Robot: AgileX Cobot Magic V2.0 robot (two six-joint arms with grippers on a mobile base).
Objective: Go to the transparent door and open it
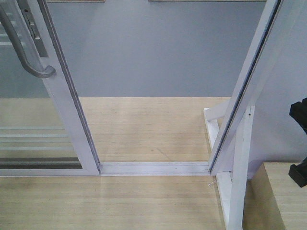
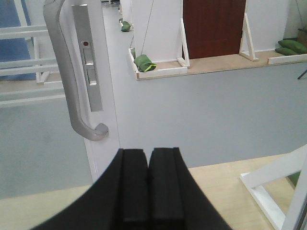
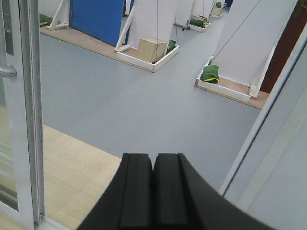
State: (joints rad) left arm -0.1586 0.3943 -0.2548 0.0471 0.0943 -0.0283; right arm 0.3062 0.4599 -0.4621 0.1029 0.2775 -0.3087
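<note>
1. My left pincer (image 2: pixel 148 184) has its two black fingers pressed together and holds nothing; it sits just below and to the right of the door handle (image 2: pixel 72 76), apart from it.
2. My right pincer (image 3: pixel 153 191) is also fully closed and empty. It points through the gap, well to the right of the handle.
3. The transparent door (image 1: pixel 62 103) stands left of the gap with its white edge already away from the door post (image 1: pixel 249 86), so I judge it partly open. The floor track (image 1: pixel 153 167) lies bare between them.
4. The handle is curved grey metal beside the lock plate (image 2: pixel 88 62).
5. Risk: with closed fingers I can only push the handle, so the left pincer may slip off its smooth curve.
6. Risk: if I push at an angle, the door may jam in the track.
7. Risk: the right pincer is near the door post and could hit it if the base moves forward.
</note>
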